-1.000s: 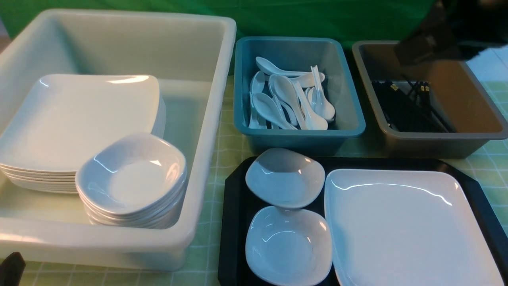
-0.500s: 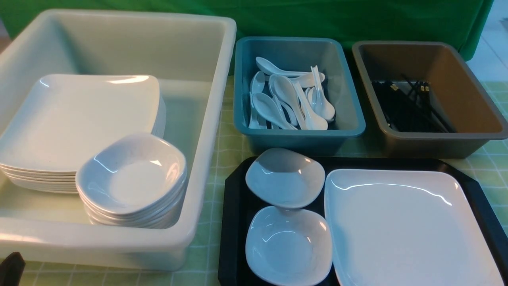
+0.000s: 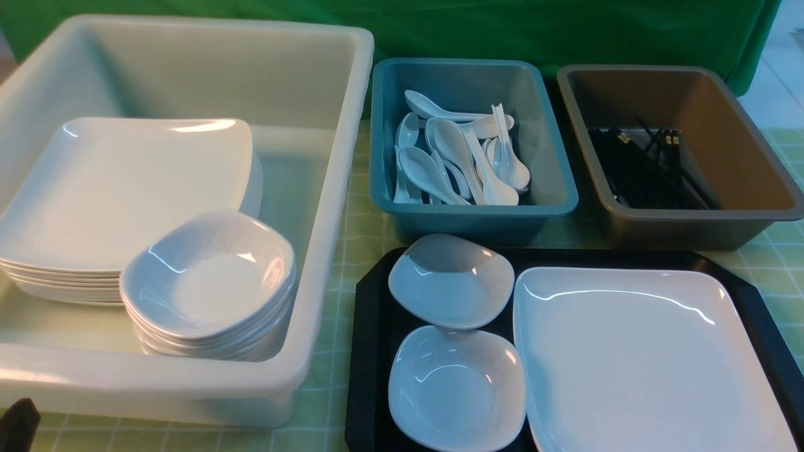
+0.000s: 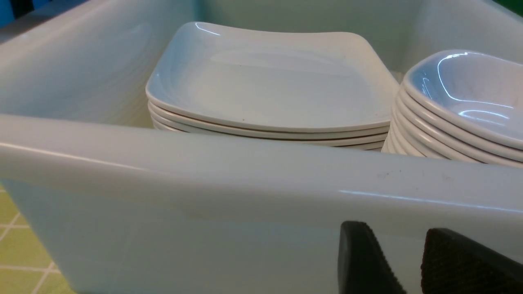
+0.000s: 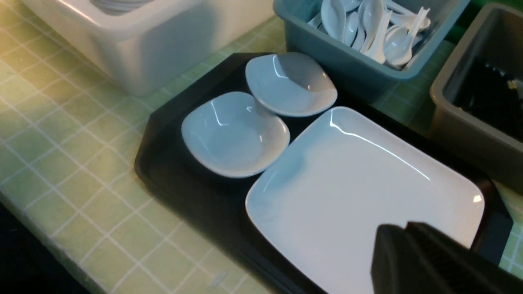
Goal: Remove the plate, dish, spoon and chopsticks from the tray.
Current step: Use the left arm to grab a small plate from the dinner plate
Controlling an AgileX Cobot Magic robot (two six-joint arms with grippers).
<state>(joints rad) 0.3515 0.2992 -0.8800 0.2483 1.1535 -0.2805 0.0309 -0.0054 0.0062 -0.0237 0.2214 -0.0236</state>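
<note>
Plate (image 3: pixel 641 364) beside dishes (image 3: pixel 457 389) on tray (image 3: pixel 370 376)

Large square white plate (image 3: pixel 647 358): ceramic-like, smooth, high gloss; sharp light streak along its rim. Two small deep white rounded-square dishes (image 3: pixel 457 389): same glossy finish, bright spot reflections. Black plastic tray with clipped corners (image 5: pixel 196 204): dull, low sheen; texture of its bare part not resolved. Big white rectangular tub (image 4: pixel 245 163): plastic, smooth, soft sheen on rounded rim. Stacked white square plates (image 4: pixel 278 81) and stacked white bowls (image 4: pixel 470 102): glossy glaze, smooth edges. Teal rectangular bin (image 3: pixel 474 210): smooth plastic, satin. White short-handled spoons (image 3: pixel 452 141): glossy, ceramic-like. Brown rectangular bin (image 3: pixel 703 215): plastic, satin. Green backdrop (image 3: pixel 502 31): cloth, matt, lightly creased.
</note>
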